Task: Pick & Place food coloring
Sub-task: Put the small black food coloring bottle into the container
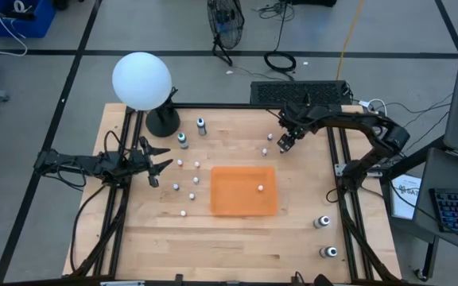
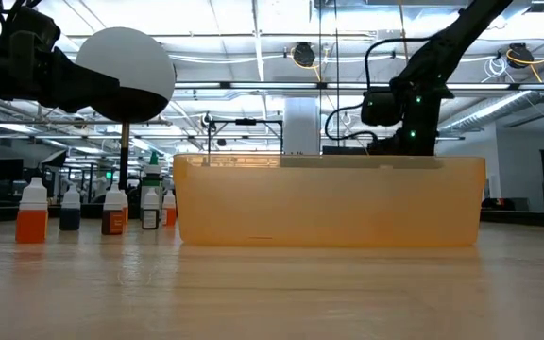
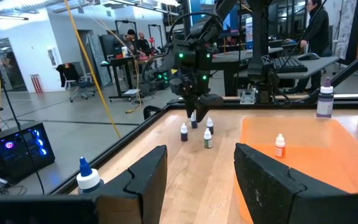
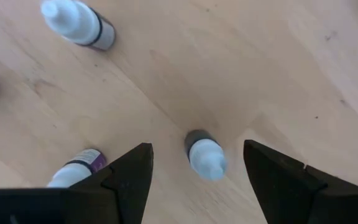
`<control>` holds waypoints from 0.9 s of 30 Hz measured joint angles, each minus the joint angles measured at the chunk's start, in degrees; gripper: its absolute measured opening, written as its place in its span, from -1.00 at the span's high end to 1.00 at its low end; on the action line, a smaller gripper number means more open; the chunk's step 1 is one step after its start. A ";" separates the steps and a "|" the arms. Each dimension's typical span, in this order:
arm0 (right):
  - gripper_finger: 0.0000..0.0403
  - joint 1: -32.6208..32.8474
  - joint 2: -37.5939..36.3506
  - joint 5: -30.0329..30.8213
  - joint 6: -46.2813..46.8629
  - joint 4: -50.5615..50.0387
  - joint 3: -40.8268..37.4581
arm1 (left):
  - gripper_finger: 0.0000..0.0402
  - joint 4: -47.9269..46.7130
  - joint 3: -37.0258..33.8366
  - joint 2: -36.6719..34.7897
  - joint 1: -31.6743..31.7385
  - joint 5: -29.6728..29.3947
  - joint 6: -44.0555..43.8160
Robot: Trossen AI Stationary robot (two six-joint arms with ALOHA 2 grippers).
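The right tool [image 4: 197, 180], part open and empty, hovers over a small bottle [image 4: 205, 155], probably about to descend and close.

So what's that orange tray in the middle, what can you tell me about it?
The tray is a shallow, rectangular bin of translucent orange plastic with low walls, lying flat on the wooden table near its middle. One small white-capped bottle stands upright inside it. Neither claw touches it.

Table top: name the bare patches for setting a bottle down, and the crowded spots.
Bare: the wood in front of the orange tray, up to the two bottles at the right front. Crowded: around the left gripper and under the right gripper.
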 joint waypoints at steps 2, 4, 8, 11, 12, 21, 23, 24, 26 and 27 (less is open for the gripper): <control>-0.18 0.00 -0.14 0.00 0.01 -0.49 0.01 | 0.07 0.01 0.00 0.01 -0.02 0.00 0.00; -0.18 -0.17 -0.12 0.02 0.00 -0.93 0.01 | 0.07 -0.01 0.00 0.01 -0.02 0.00 0.00; -0.18 -0.26 -0.10 0.15 0.04 -0.07 0.01 | 0.07 -0.01 0.00 0.00 0.00 0.00 0.00; -0.17 -0.33 -0.10 0.19 0.08 -0.05 0.01 | 0.07 0.00 0.00 -0.01 -0.02 0.00 0.00; -0.16 -0.33 -0.10 0.18 0.01 -0.10 0.01 | 0.07 0.01 0.00 0.01 0.00 0.00 0.00; 0.02 -0.33 -0.10 0.09 -0.42 -0.21 0.01 | 0.07 0.01 0.00 -0.01 -0.02 -0.02 0.00; 0.05 -0.33 -0.10 0.07 -0.42 -0.22 0.01 | 0.07 0.00 0.00 -0.01 -0.01 -0.01 0.00; 0.06 -0.33 -0.10 0.05 -0.42 -0.23 0.01 | 0.07 0.01 0.00 -0.01 -0.01 0.00 0.00; 0.07 -0.33 -0.10 0.07 -0.42 -0.23 0.01 | 0.07 0.00 0.00 -0.01 0.00 0.00 0.00; 0.07 -0.33 -0.10 0.07 -0.42 -0.20 0.01 | 0.07 0.01 0.00 0.01 -0.02 -0.02 0.00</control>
